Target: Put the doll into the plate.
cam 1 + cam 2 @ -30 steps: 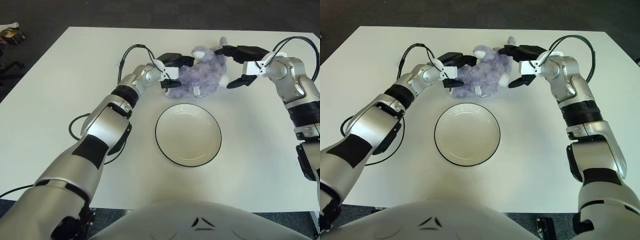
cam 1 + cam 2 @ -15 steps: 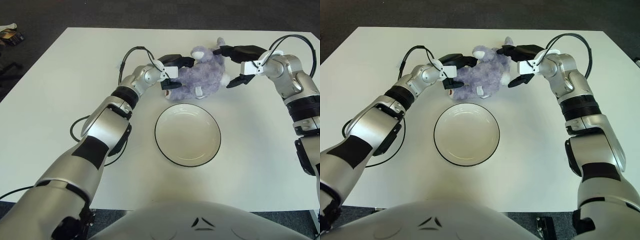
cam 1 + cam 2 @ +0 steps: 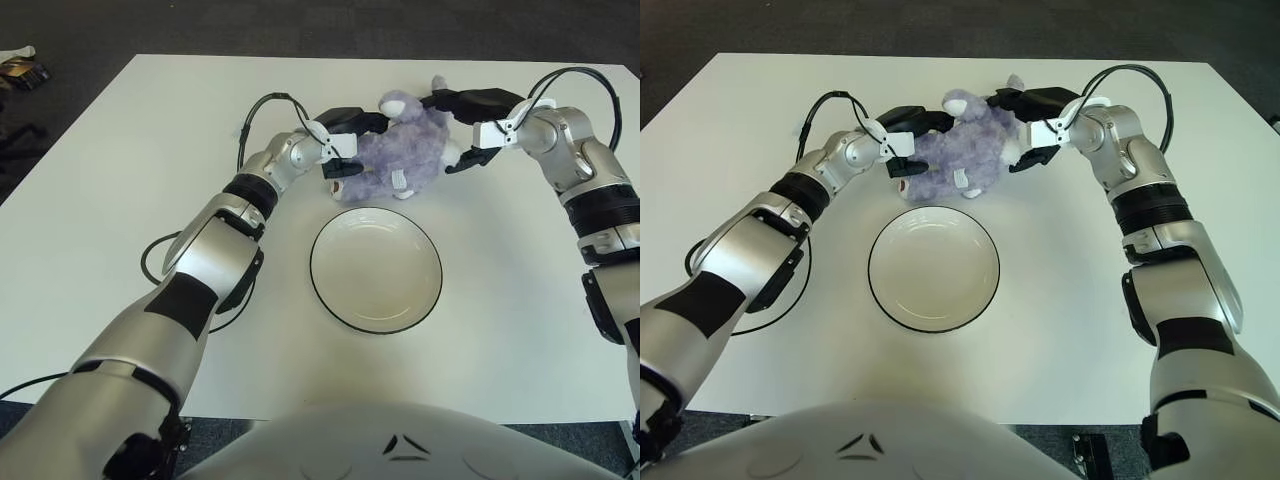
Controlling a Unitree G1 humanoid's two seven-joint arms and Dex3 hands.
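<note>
1. The left hand (image 3: pixel 345 145) and right hand (image 3: pixel 468 125) bracket the purple doll (image 3: pixel 400 150) from opposite flanks, the left gripping it, the right still open.
2. Judged the start of a two-sided squeeze, suiting soft plush.
3. The plate (image 3: pixel 376 269) waits empty, nearer the robot than both hands.

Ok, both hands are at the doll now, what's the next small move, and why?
Probably move the open right hand further in and close it around the doll. The left hand and right hand flank it with fingers around its sides, but it seems to lie on the table, beyond the empty plate. It must clear the plate's rim before coming over it.
</note>
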